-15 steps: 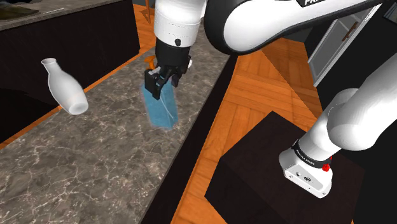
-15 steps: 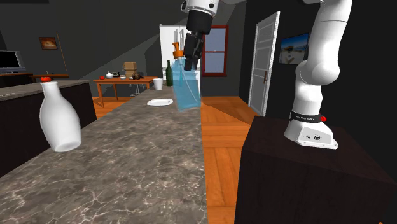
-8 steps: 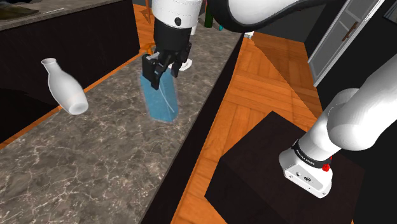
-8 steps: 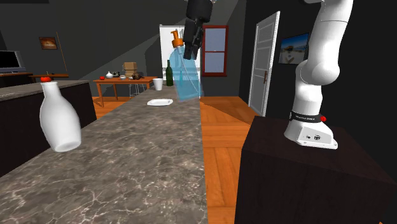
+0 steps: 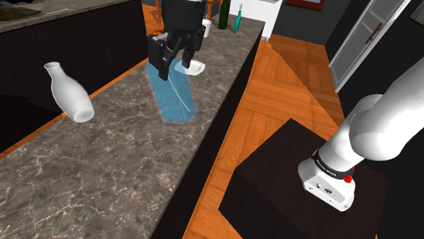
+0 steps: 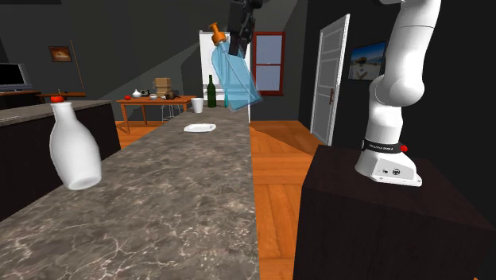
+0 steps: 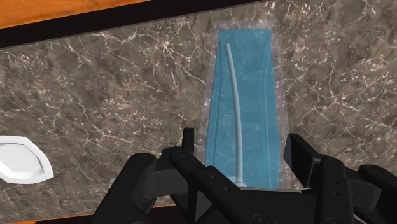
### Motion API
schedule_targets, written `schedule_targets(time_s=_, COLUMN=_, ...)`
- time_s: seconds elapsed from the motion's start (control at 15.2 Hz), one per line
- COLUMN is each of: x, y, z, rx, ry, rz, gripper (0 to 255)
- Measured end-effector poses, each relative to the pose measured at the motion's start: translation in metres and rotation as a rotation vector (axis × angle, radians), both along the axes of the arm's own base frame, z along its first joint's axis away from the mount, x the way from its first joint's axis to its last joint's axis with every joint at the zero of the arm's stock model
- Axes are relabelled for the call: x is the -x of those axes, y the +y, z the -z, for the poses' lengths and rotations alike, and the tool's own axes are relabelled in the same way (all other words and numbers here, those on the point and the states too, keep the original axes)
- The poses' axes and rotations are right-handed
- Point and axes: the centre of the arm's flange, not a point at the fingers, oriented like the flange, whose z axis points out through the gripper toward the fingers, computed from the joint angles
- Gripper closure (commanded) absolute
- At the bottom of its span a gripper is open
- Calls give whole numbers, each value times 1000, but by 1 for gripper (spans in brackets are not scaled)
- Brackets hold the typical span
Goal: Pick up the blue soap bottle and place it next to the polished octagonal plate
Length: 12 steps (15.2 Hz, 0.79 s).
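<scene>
The translucent blue soap bottle [image 5: 175,95] hangs tilted in the air above the marble counter [image 5: 102,170], my black gripper [image 5: 170,58] shut on its upper part. In the second exterior view the blue soap bottle [image 6: 234,79] slants with its orange pump [image 6: 215,32] beside the gripper [image 6: 237,32]. In the wrist view the fingers [image 7: 188,139] clasp the blue soap bottle [image 7: 245,108] from both sides of the gripper [image 7: 242,145]. The white octagonal plate [image 5: 197,68] lies on the counter just beyond the bottle, partly hidden by it. The same plate [image 6: 199,127] [image 7: 22,159] lies flat.
A white vase-like bottle [image 5: 68,92] [image 6: 73,147] stands on the counter nearer the cameras. At the counter's far end are a white cup [image 5: 206,26], a dark green bottle [image 5: 223,12] and a slim teal item [image 5: 238,19]. The dark stand [image 5: 285,176] sits across the wooden floor.
The gripper has risen and moved toward the counter's far end, carrying the bottle with it. The bottle now hangs higher, more tilted and closer to the plate.
</scene>
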Motion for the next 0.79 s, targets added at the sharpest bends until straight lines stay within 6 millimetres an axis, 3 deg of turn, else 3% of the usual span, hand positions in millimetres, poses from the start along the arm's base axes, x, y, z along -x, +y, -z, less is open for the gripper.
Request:
schedule_targets(time_s=0.66, x=1, y=0, z=-52, rx=0, ry=0, rz=0, gripper=255)
schedule_targets(time_s=0.79, x=-8, y=-14, z=-58, rx=0, ry=0, rz=1, gripper=255)
